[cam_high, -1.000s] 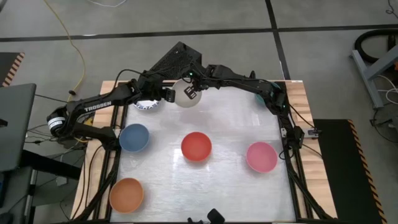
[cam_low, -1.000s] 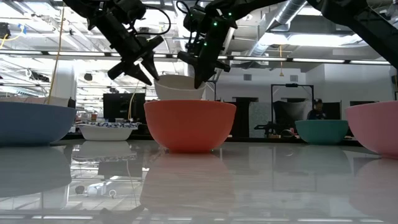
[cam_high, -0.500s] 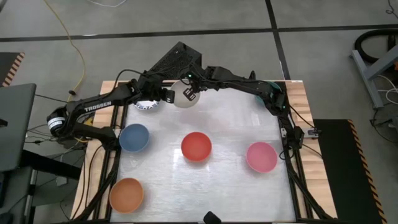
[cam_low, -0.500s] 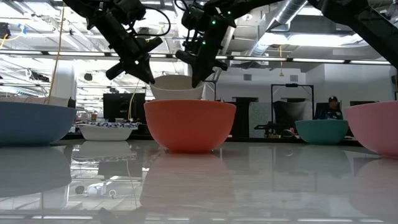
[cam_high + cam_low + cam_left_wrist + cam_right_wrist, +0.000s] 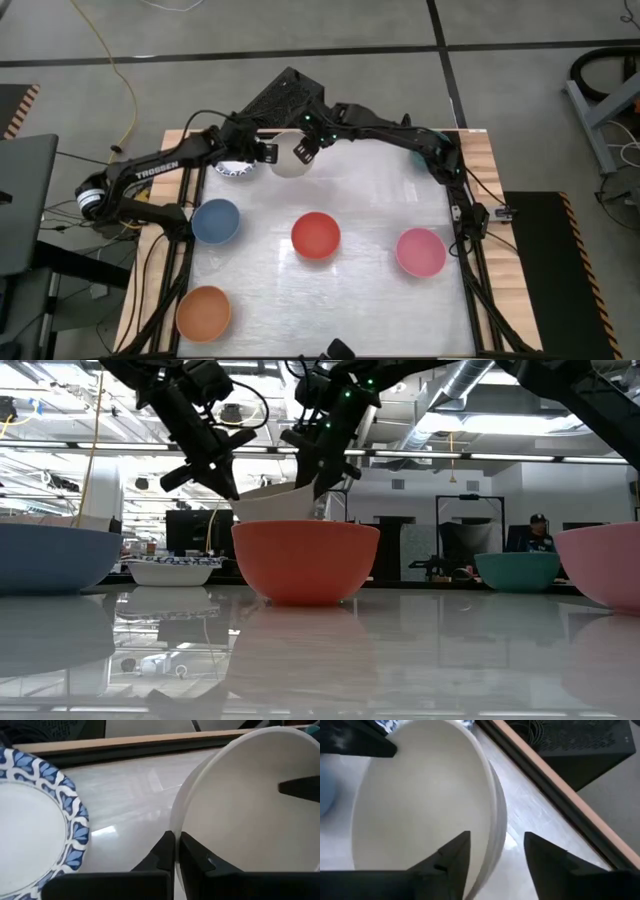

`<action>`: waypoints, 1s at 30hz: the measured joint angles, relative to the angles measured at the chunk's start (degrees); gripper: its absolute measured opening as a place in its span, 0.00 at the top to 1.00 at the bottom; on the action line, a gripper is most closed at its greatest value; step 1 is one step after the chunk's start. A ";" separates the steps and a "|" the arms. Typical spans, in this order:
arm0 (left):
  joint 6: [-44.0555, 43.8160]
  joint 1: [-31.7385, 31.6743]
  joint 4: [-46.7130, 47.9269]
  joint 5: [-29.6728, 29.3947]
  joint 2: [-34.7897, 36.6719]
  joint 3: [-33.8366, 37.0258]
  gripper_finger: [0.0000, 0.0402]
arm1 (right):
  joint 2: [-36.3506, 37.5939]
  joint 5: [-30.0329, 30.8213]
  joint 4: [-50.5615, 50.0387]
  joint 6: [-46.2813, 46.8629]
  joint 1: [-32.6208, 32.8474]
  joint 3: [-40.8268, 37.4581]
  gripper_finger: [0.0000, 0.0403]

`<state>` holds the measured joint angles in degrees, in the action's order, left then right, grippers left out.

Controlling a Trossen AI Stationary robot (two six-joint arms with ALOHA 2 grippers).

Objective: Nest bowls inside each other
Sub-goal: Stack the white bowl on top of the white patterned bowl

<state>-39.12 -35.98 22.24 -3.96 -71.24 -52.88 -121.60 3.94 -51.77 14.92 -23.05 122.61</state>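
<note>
A cream bowl [image 5: 291, 160] hangs tilted above the table's far left part, with my left gripper [image 5: 268, 152] shut on its rim. My right gripper [image 5: 304, 149] stands open at the opposite rim. In the right wrist view one finger [image 5: 452, 856] is inside the bowl and the other [image 5: 545, 856] outside; I cannot tell whether they touch it. A blue-and-white patterned bowl [image 5: 237, 169] rests on its base just left of the cream bowl, partly under my left arm. Blue [image 5: 216, 221], red [image 5: 316, 236], pink [image 5: 420, 251] and orange [image 5: 204, 312] bowls stand apart on the table. My left gripper pinches the cream bowl's rim [image 5: 176, 822] on the side nearest the patterned bowl, one finger inside the wall and one outside. The fingers slant down from the table's left. The bowl hangs tilted in the low view [image 5: 275, 503], its base hidden behind the red bowl [image 5: 305, 560].
A teal bowl [image 5: 517, 570] stands at the far right, mostly under my right arm in the high view. A dark box [image 5: 290, 95] lies beyond the far edge. Wooden rails [image 5: 485, 180] border the white table. Bare table lies between the far bowls and the middle row.
My left gripper has shut on the cream bowl's rim. My right gripper has then opened and let go of the opposite rim. The bowl has tipped, its left-gripper side sinking, and has shifted slightly toward the table's left.
</note>
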 joint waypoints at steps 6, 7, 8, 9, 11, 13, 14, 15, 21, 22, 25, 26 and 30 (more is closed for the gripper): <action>-2.62 -3.31 2.62 2.55 0.63 0.00 1.00 | 3.91 0.09 1.24 -1.30 -0.54 0.00 0.44; -2.86 -3.93 3.36 2.75 0.63 0.00 1.00 | 4.58 0.14 1.06 -1.30 -0.72 0.00 0.44; -3.26 -4.67 4.89 3.13 0.81 0.00 1.00 | 5.24 0.27 1.07 -1.31 -0.85 -0.01 0.44; -3.60 -5.43 6.28 3.33 1.12 0.02 1.00 | 5.95 0.29 0.94 -1.32 -1.10 0.00 0.44; -4.17 -6.80 8.04 3.16 1.70 0.04 1.00 | 7.22 0.38 0.13 -1.32 -1.37 0.00 0.45; -4.48 -8.62 10.41 1.87 2.96 0.04 1.00 | 8.47 0.49 -0.80 -1.34 -1.57 0.00 0.45; -4.58 -9.61 11.84 1.33 3.80 0.04 1.00 | 9.00 0.57 -1.41 -1.53 -1.62 0.00 0.45; -4.78 -10.60 12.89 0.81 4.76 0.04 1.00 | 9.48 0.57 -1.58 -1.81 -1.85 0.00 0.46; -5.02 -15.90 21.43 -4.64 11.36 0.04 1.00 | 10.79 0.70 -3.12 -3.37 -1.85 0.00 0.46; -4.89 -16.78 22.60 -5.46 12.10 0.04 1.00 | 10.79 0.73 -3.08 -3.49 -1.85 0.00 0.46; -4.92 -19.63 24.33 -6.60 13.33 0.54 1.00 | 10.79 0.73 -3.15 -4.69 -1.85 0.00 0.46; -4.93 -20.45 24.18 -6.56 13.27 0.76 1.00 | 10.79 0.73 -3.13 -4.92 -1.85 0.00 0.46; -4.94 -23.20 23.40 -5.41 11.47 1.79 1.00 | 10.79 0.74 -3.14 -5.12 -1.85 0.00 0.46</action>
<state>-44.06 -59.18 45.64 -9.37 -59.77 -51.09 -110.80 4.68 -54.91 9.80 -24.91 122.61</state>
